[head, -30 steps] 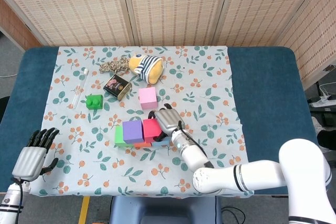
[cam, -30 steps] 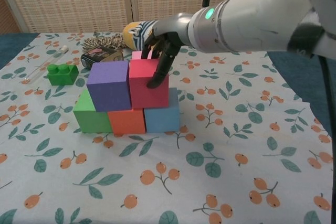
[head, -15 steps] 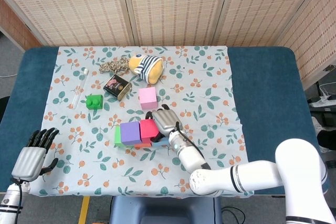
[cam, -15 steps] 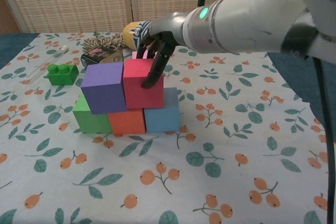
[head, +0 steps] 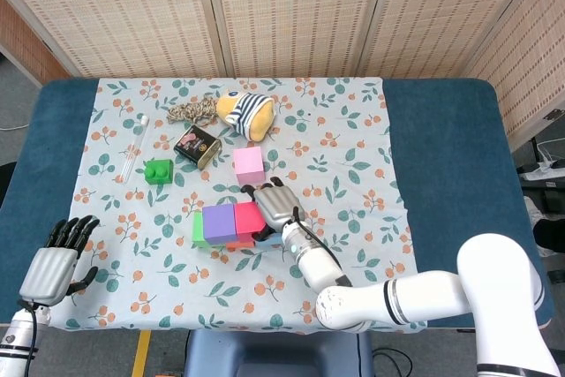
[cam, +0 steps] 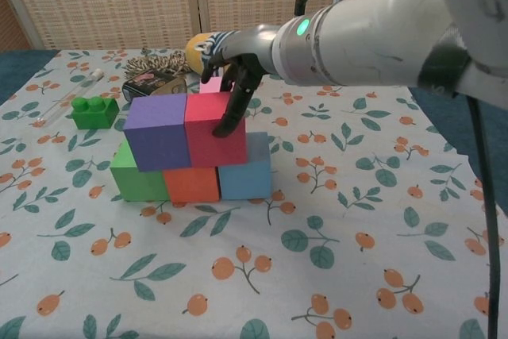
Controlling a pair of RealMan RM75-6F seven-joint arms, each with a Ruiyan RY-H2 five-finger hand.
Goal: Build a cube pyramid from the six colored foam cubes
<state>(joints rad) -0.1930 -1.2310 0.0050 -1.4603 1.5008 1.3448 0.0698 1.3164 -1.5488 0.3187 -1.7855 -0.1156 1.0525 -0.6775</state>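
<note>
The left robot hand (head: 55, 264) hangs idle, fingers apart, by the desk's (head: 441, 165) front-left corner. Near the front-middle, the right robot hand (cam: 232, 77) presses fingertips on the red cube (cam: 213, 129) beside the purple cube (cam: 156, 131); it should centre them squarely over the green cube (cam: 133, 174), orange cube (cam: 190, 184) and blue cube (cam: 246, 171). The pink cube (head: 248, 164) waits behind.

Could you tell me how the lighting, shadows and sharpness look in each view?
Head view: even, diffuse light, no glare, soft shadows; sharp throughout, though the stacked cubes are small. Chest view: the right hand darkens the red cube where its fingers rest; the nearby white forearm looms large, with mild highlights and no blur.
</note>
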